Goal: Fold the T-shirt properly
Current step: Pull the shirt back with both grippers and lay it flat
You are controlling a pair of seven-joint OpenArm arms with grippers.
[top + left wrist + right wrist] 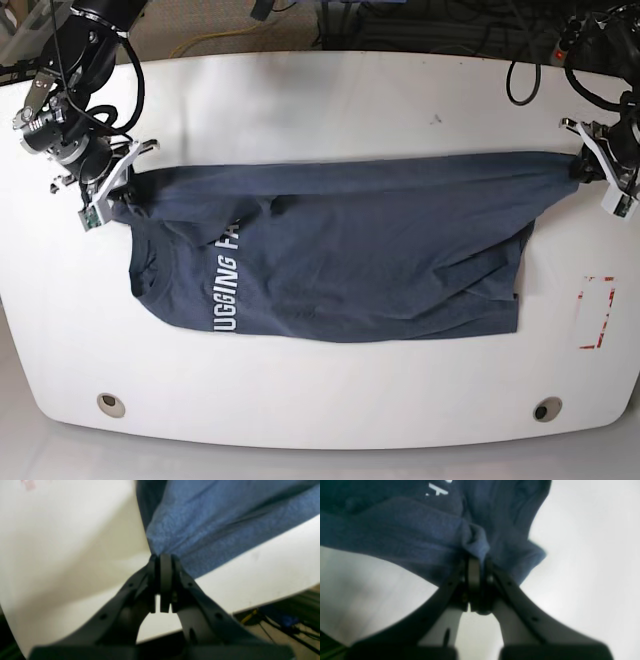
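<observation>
With the T-shirt (340,265) stretched taut across the white bench (320,100), both arms' jaws clamped on its far corners, they look to be spreading it out, and next should lay that far edge down flat on the far side.

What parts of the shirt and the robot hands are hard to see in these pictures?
- The T-shirt lettering: base view shows only part of it; a fold covers the rest.
- The pinched cloth inside the left gripper: left wrist view, shut jaws hide it.
- The same inside the right gripper: right wrist view is blurred, with bunched fabric over the tips.
- The sleeves: base view, lost in the folds.
- The red mark on the table: too small to read.
</observation>
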